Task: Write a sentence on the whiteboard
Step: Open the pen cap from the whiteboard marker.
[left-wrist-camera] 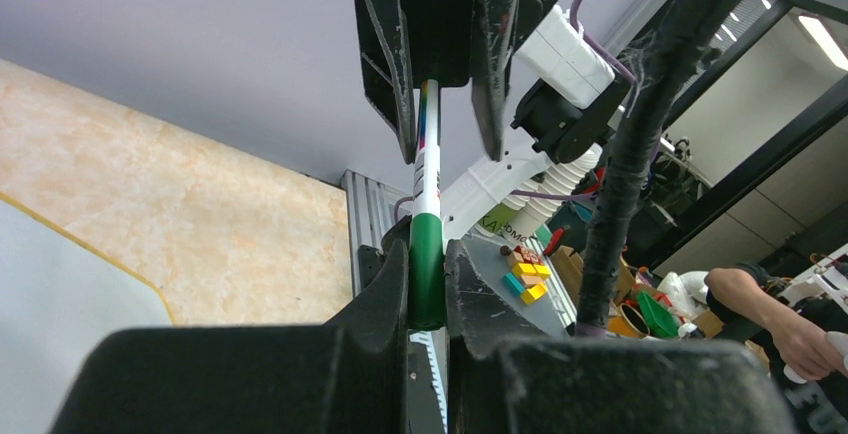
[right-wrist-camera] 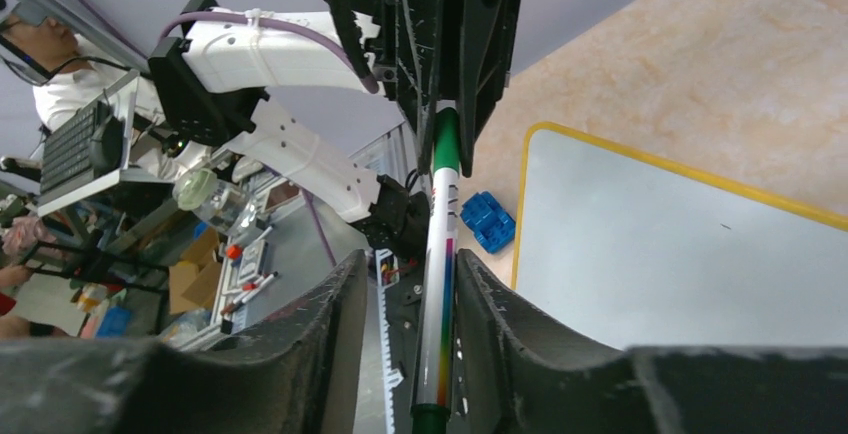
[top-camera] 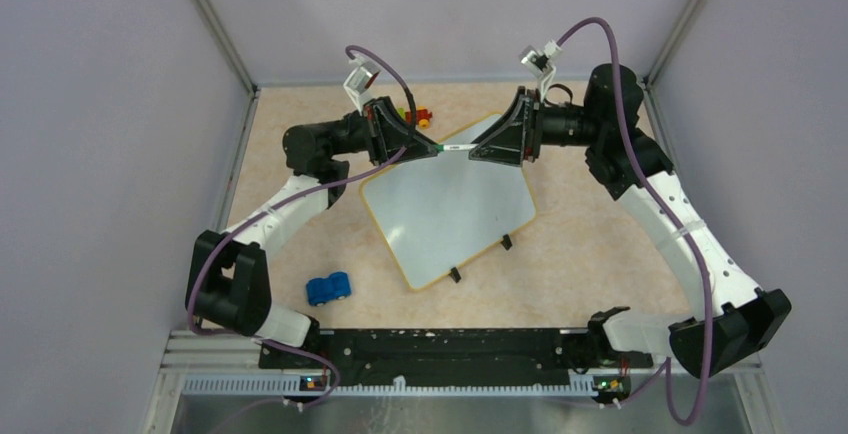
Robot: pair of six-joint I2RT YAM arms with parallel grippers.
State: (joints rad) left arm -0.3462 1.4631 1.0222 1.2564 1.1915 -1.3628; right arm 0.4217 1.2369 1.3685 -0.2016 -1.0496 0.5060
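The whiteboard (top-camera: 450,219) lies tilted on the table, its face blank; no sentence shows on it. It also shows in the right wrist view (right-wrist-camera: 680,254). The two grippers face each other above the board's far corner. My left gripper (top-camera: 436,148) (left-wrist-camera: 428,249) is shut on the green cap end (left-wrist-camera: 426,264) of a white marker (top-camera: 457,147). My right gripper (top-camera: 478,150) (right-wrist-camera: 410,269) is round the marker's barrel (right-wrist-camera: 440,254). Its jaws stand apart: the barrel lies against one finger, with a gap to the other.
A blue toy car (top-camera: 328,287) sits near the left arm's base, left of the board. Small coloured bricks (top-camera: 415,114) lie behind the left gripper. Two black clips (top-camera: 455,275) stick out from the board's near edge. Grey walls close in the table.
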